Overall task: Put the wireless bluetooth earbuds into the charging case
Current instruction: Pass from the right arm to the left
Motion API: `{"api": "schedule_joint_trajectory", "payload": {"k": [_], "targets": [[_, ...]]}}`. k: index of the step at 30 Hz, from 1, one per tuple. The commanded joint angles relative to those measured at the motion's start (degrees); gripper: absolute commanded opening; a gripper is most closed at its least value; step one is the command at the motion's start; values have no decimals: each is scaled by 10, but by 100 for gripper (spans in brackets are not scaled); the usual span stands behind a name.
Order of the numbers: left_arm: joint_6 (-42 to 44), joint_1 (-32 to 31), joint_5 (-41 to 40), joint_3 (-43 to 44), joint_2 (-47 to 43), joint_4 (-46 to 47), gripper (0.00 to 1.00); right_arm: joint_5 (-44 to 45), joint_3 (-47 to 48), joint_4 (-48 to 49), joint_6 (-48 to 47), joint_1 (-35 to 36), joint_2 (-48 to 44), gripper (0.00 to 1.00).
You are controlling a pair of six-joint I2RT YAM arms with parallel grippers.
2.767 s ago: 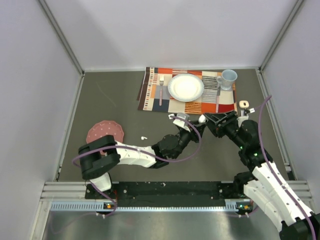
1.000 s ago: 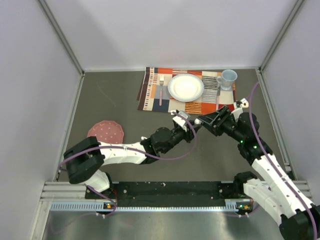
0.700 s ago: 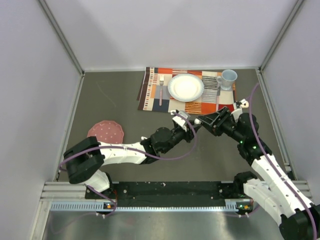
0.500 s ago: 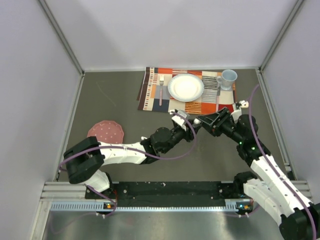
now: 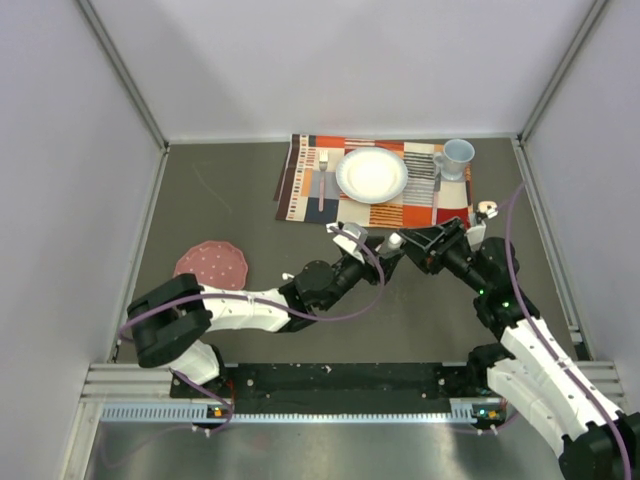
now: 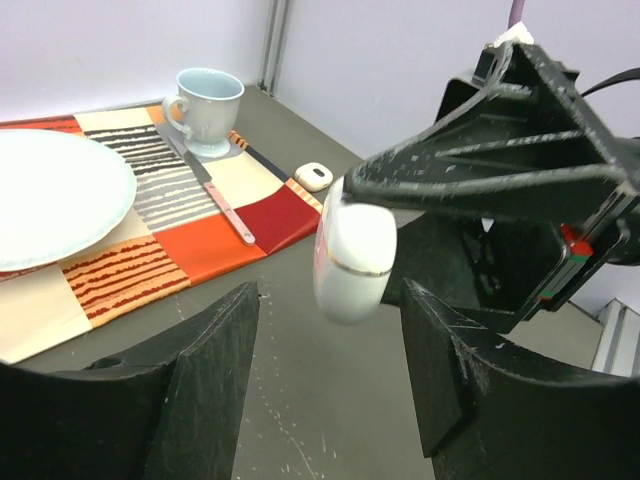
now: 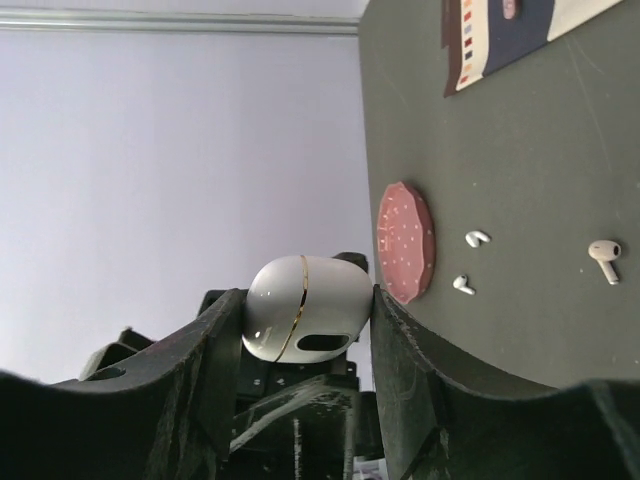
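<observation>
The charging case (image 5: 393, 242) is a closed white oval with a thin gold seam. My right gripper (image 5: 402, 245) is shut on it and holds it above the table; its fingers clamp both sides in the right wrist view (image 7: 307, 300). My left gripper (image 6: 330, 310) is open and empty, its fingers apart just short of the case (image 6: 352, 258). Three tiny white earbuds lie loose on the grey table in the right wrist view: one (image 7: 477, 238), a second (image 7: 463, 285) and a third (image 7: 604, 256). I cannot make them out in the top view.
A round pink coaster (image 5: 210, 263) lies behind the left arm. A striped placemat (image 5: 300, 185) at the back holds a white plate (image 5: 372, 175), a fork (image 5: 322, 180), a knife (image 5: 437, 190) and a blue cup (image 5: 456, 157). A small white object (image 5: 487, 208) lies beside the mat.
My left gripper has drawn back a little to the left, away from the case. My right gripper still holds the case and has shifted slightly left.
</observation>
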Motion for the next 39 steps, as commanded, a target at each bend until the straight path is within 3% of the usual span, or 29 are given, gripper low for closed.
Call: {"api": "schedule_joint_trajectory", "payload": {"k": [1, 11, 25, 39], "targets": [[6, 2, 6, -8, -11, 64, 64, 7, 4, 50, 35, 8, -9, 33], [67, 1, 20, -33, 29, 230, 62, 2, -1, 59, 52, 8, -9, 34], [85, 1, 28, -18, 72, 274, 52, -6, -3, 64, 56, 8, -3, 34], [97, -1, 35, -11, 75, 321, 54, -5, -7, 64, 53, 8, 4, 35]]}}
